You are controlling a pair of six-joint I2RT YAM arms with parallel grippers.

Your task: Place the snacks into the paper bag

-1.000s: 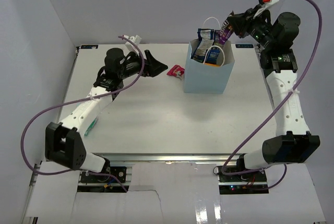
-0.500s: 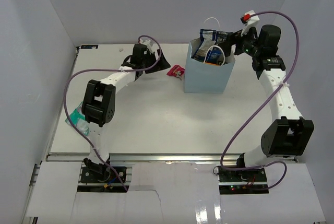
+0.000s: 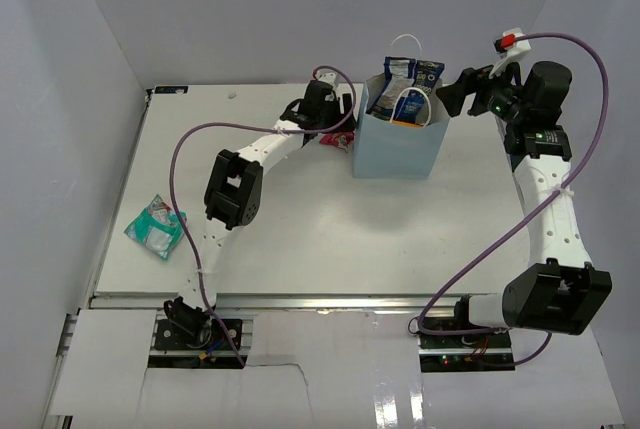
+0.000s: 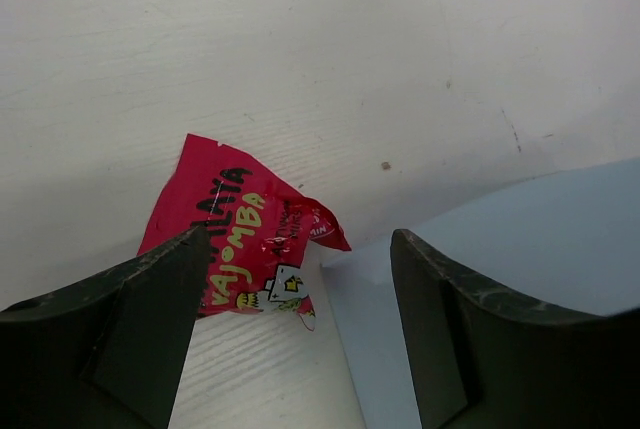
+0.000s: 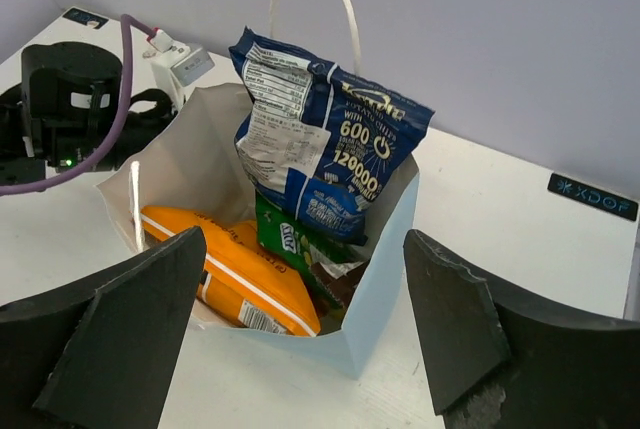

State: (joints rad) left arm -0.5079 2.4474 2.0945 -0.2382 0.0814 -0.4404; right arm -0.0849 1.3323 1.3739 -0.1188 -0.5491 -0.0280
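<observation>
Foil packet [image 4: 235, 239], crinkled red, lies beside smooth paper bag [image 4: 540, 229].

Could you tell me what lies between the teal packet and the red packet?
In the top view, the left arm's elbow stands between the teal packet and the red packet.

Left hand [image 4: 298, 321] reached the red packet [image 4: 235, 237]; right hand [image 5: 300, 294] opened.
</observation>
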